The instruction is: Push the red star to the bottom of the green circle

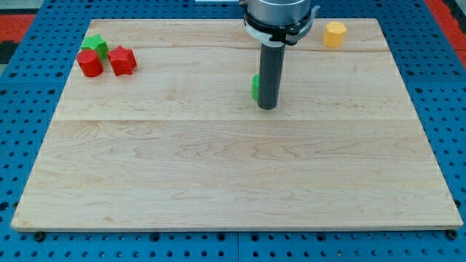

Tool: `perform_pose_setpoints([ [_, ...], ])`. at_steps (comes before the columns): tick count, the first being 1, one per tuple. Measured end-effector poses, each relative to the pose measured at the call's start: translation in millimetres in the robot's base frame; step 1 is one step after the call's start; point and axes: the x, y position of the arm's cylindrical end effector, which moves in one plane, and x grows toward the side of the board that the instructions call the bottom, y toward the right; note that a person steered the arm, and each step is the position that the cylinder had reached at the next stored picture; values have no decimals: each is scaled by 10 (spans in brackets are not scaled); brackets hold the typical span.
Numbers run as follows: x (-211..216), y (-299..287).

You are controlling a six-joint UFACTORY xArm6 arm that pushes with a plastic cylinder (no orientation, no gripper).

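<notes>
The red star [122, 60] lies near the view's top left on the wooden board [233, 175]. A red round block [90, 64] touches its left side, and a green star [95, 45] sits just above them. A green block [255, 87], mostly hidden behind my rod, sits near the board's top middle; its shape cannot be made out. My tip [267, 108] rests on the board right beside that green block, on its near side. The tip is far to the right of the red star.
A yellow hexagon block [334, 34] sits near the board's top right edge. A blue perforated table [22, 145] surrounds the board on all sides.
</notes>
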Motion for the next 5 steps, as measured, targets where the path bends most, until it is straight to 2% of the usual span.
perform_pose_setpoints([
  [1,-71,-400],
  [2,-308,-390],
  [4,-344,-244],
  [5,-344,-461],
])
